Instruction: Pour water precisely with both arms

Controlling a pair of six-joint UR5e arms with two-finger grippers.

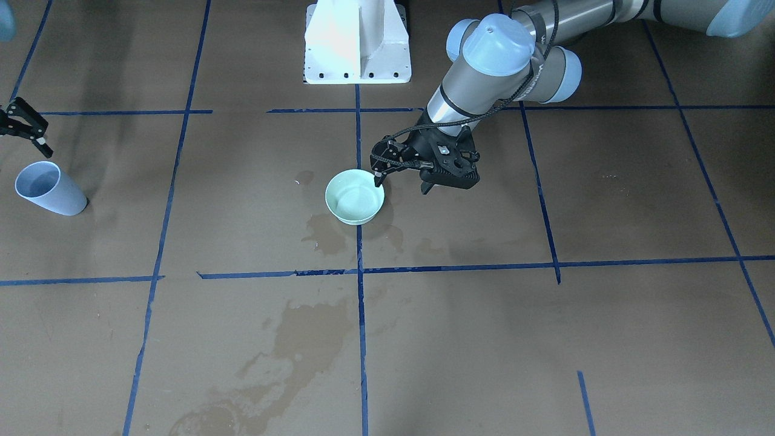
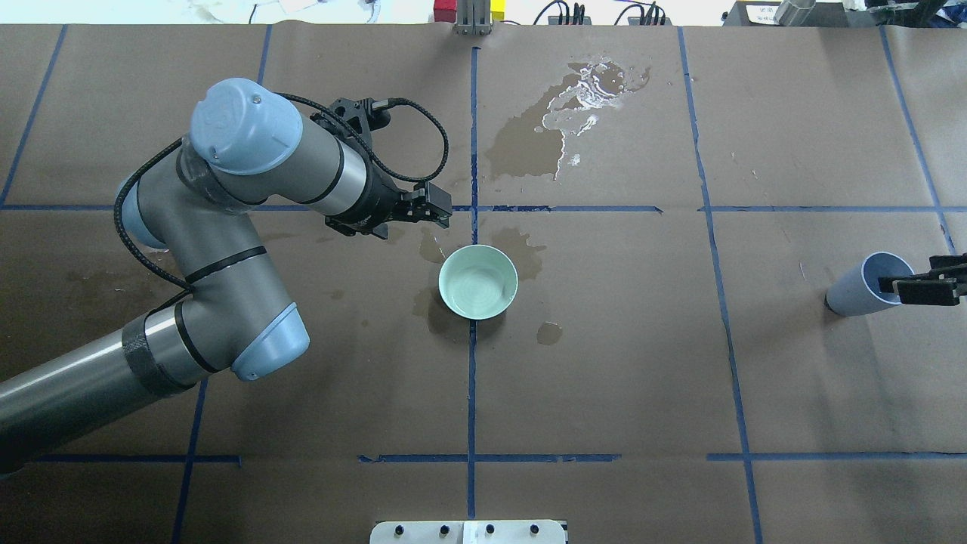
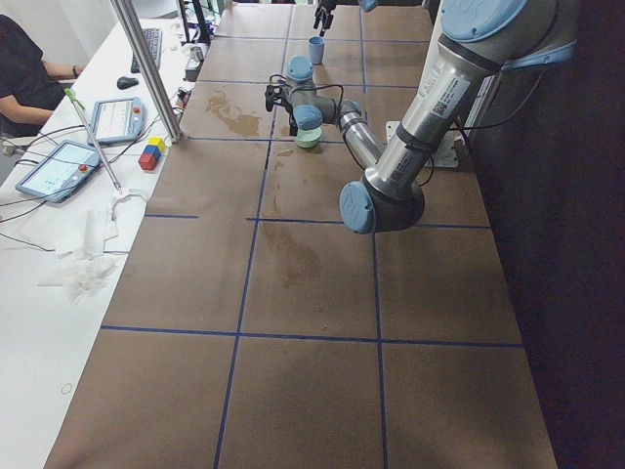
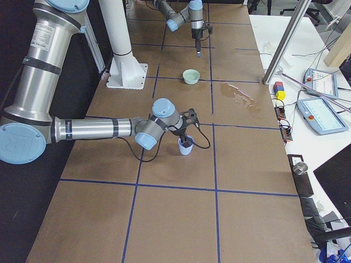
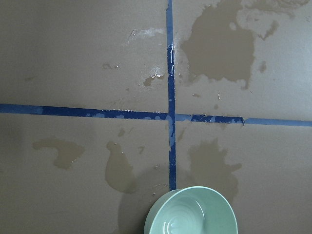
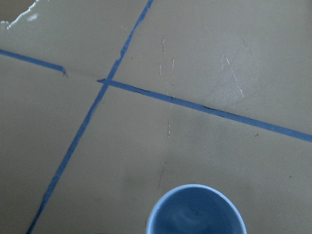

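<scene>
A mint green bowl [image 1: 354, 197] stands near the table's middle; it also shows in the overhead view [image 2: 478, 281] and the left wrist view [image 5: 190, 214], where faint rings of sheen lie in its bottom. My left gripper [image 1: 401, 183] is open beside the bowl's rim on the robot's side, its fingertips well above the rim. A blue cup [image 1: 48, 189] stands upright far to my right [image 2: 861, 287]. My right gripper [image 2: 903, 287] hovers at the cup's rim and looks open. The cup's inside [image 6: 195, 212] is dark; no water shows clearly.
Dark wet stains lie around the bowl [image 2: 521, 249] and across the far side of the table [image 2: 559, 128]. The white pedestal [image 1: 357, 42] stands at the robot's side. Blue tape lines [image 1: 360, 272] cross the brown paper. Tablets and blocks [image 3: 151, 154] sit on a side desk.
</scene>
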